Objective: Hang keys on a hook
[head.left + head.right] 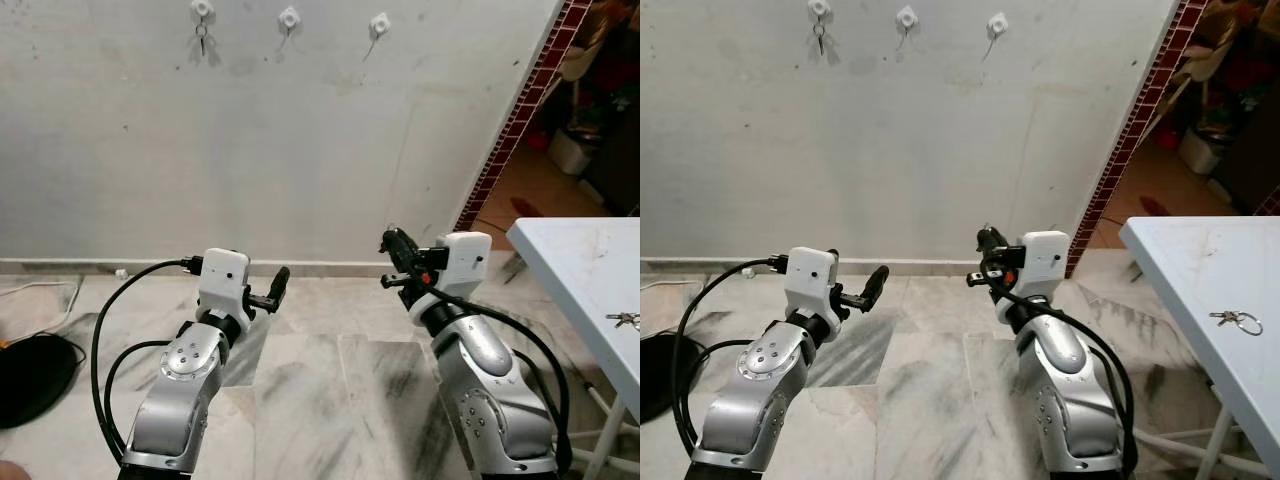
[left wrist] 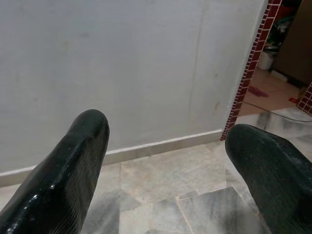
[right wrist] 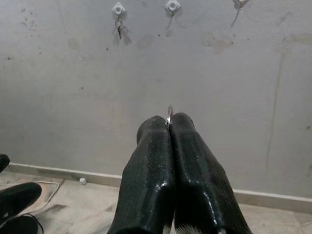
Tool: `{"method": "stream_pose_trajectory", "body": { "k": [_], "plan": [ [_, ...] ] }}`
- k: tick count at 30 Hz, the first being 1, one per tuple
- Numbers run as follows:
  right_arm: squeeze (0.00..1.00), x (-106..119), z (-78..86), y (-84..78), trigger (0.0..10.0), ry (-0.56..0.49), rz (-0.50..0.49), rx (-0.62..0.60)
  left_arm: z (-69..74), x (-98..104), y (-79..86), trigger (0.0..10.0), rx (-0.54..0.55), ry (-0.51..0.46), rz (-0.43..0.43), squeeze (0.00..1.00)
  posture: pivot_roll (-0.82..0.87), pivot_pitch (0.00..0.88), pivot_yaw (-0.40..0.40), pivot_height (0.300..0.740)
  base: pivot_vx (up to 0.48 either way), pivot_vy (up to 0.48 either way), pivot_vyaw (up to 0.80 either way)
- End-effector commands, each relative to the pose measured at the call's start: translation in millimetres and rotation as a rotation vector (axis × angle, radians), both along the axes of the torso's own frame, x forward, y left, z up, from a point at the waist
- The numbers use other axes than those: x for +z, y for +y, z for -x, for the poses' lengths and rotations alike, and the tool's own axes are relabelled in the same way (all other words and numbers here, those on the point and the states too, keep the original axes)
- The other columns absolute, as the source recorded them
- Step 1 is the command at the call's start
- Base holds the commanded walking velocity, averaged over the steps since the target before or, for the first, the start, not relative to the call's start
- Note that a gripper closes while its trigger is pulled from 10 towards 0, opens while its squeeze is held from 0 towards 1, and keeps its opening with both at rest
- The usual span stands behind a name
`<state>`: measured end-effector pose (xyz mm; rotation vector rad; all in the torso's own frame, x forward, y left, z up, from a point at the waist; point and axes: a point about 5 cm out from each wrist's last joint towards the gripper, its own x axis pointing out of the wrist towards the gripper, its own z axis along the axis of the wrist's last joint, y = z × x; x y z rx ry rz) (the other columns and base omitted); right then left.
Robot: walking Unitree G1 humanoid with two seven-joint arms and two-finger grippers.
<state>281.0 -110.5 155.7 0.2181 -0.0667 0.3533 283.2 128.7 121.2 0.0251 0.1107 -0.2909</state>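
A white table [image 1: 1185,262] bears a key bunch [image 1: 1236,320] near its edge

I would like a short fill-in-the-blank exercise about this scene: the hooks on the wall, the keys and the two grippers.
1. The wall carries ____ white hooks.
2. A small key already hangs from the hook on the robot's far ____.
3. A bunch of keys lies on the white ____.
4. The right gripper is shut on a thin metal piece, while the left gripper is ____.

Missing words: three; left; table; open
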Motion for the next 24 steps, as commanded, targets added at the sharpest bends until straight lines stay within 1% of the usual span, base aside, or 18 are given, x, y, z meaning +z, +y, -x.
{"method": "stream_pose_trajectory", "body": {
  "k": [1,7,15,17,21,22,24],
  "plan": [
    [0.00,6,-0.1,-2.4,10.0,-0.023,0.014,-0.008,1.4,6,-5.5,10.0,-0.037,-0.020,0.030,0.00,0.14,0.000,-0.081,0.740,0.000,0.000,0.00],
    [0.00,5,-0.1,-2.6,10.0,-0.024,0.021,-0.005,2.4,5,-7.6,10.0,-0.051,-0.021,0.039,0.00,0.14,0.000,-0.081,0.740,0.282,0.000,0.00],
    [0.00,4,1.2,-1.6,10.0,-0.021,0.024,-0.006,5.1,3,-9.4,10.0,-0.073,-0.003,0.056,0.00,0.14,0.000,-0.077,0.740,0.401,0.000,0.00],
    [0.00,5,1.7,-2.8,10.0,-0.035,0.037,-0.018,5.3,3,-9.3,10.0,-0.073,-0.002,0.055,0.00,0.14,0.000,-0.077,0.740,0.428,0.000,0.00],
    [0.00,10,1.4,-11.7,10.0,-0.087,0.082,-0.082,5.6,3,-8.8,10.0,-0.077,0.000,0.055,0.00,0.13,0.000,-0.075,0.740,0.436,0.000,0.00],
    [0.00,10,1.4,-11.7,10.0,-0.087,0.082,-0.082,5.6,3,-8.8,10.0,-0.077,0.000,0.055,0.00,0.13,0.000,-0.075,0.740,0.439,0.000,0.00],
    [0.00,11,1.3,-19.8,10.0,-0.098,0.103,-0.118,5.4,3,-8.0,10.0,-0.076,0.001,0.054,0.00,0.13,0.000,-0.071,0.740,0.442,0.000,0.00]
  ]
}}
